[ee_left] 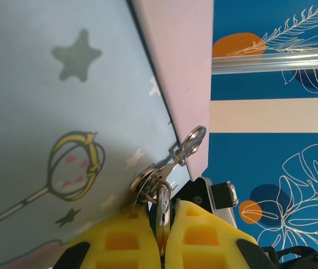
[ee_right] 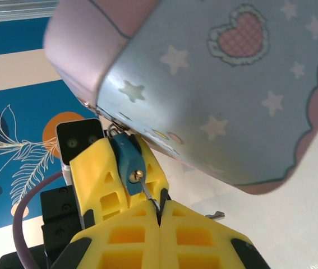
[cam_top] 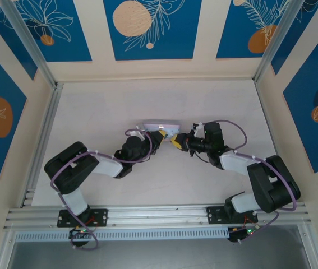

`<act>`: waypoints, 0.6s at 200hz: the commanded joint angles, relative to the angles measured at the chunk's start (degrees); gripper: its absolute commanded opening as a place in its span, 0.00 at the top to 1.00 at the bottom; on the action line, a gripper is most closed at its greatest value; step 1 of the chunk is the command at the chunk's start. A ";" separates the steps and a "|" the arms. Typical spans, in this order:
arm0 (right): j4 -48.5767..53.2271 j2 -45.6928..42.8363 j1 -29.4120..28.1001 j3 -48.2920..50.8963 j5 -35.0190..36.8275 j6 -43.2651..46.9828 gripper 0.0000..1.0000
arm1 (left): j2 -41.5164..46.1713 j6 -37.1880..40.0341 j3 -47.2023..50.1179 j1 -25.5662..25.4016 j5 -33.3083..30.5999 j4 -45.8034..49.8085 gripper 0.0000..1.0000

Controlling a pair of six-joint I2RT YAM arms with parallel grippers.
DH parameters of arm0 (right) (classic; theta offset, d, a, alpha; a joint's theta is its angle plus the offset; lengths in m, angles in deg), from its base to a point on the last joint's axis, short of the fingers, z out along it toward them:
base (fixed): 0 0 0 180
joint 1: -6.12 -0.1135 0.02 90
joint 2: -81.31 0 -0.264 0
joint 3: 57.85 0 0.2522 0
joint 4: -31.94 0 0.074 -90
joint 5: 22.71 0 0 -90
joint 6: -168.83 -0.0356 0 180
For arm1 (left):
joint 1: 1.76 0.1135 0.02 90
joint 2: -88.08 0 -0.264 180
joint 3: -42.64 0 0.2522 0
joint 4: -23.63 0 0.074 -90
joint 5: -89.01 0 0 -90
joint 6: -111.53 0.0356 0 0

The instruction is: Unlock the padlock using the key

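Two arms meet at mid-table. The right gripper [ee_right: 160,208] is clenched on the thin pale metal key [ee_right: 146,190], whose tip meets the brass keyhole of the small dark-blue metal padlock [ee_right: 126,157]. The left gripper [ee_left: 160,212] grasps that padlock (one only), which hangs at the corner of the single light-blue rectangular tin box [cam_top: 159,124]. White tabletop [cam_top: 91,112] extends around them to the walls. The right wrist view shows the padlock body. The left wrist view shows the silvery metal hasp [ee_left: 191,143].

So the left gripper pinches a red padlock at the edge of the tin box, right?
No, the padlock is blue, not red; the right wrist view shows it. The left gripper does pinch it at the edge of the tin box.
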 commanded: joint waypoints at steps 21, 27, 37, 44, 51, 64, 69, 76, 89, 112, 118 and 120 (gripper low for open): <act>0.59 0.85 -0.34 -2.77 0.37 0.83 1.00 | 1.59 -0.01 -1.38 -0.87 -0.11 -1.75 1.00; 0.70 0.91 -0.45 -2.89 0.33 0.88 1.00 | 1.55 -0.01 -1.38 -0.88 -0.03 -1.75 1.00; 0.92 1.05 -0.50 -3.18 0.30 1.03 1.00 | 1.60 0.04 -1.42 -0.88 -0.07 -1.67 1.00; 0.91 1.17 -0.53 -3.36 0.29 1.02 1.00 | 1.55 -0.02 -1.44 -0.95 -0.03 -1.74 1.00; 0.96 1.18 -0.60 -3.43 0.26 1.08 1.00 | 1.59 0.01 -1.38 -0.96 0.04 -1.75 1.00; 0.96 1.27 -0.71 -3.52 0.42 1.24 1.00 | 1.56 -0.12 -1.49 -1.05 0.11 -1.94 1.00; 0.77 1.48 -0.79 -3.52 0.46 1.11 1.00 | 1.58 -0.17 -1.47 -1.05 0.07 -1.99 1.00; 0.55 1.60 -0.78 -3.45 0.63 1.07 1.00 | 1.59 -0.26 -1.47 -1.10 0.00 -2.07 1.00; -0.27 2.06 -0.88 -3.35 0.84 0.87 1.00 | 1.59 -0.58 -1.42 -1.27 0.05 -2.42 1.00; -6.76 3.18 -1.13 -1.61 1.32 -0.83 1.00 | 1.44 -1.33 -1.31 -1.88 -0.35 -3.97 1.00; -8.71 3.60 -1.31 -1.13 1.34 -1.73 1.00 | 1.36 -1.48 -1.32 -2.13 -0.54 -4.28 1.00; -9.37 3.79 -1.35 -1.01 1.30 -2.05 1.00 | 1.38 -1.57 -1.34 -2.22 -0.59 -4.29 1.00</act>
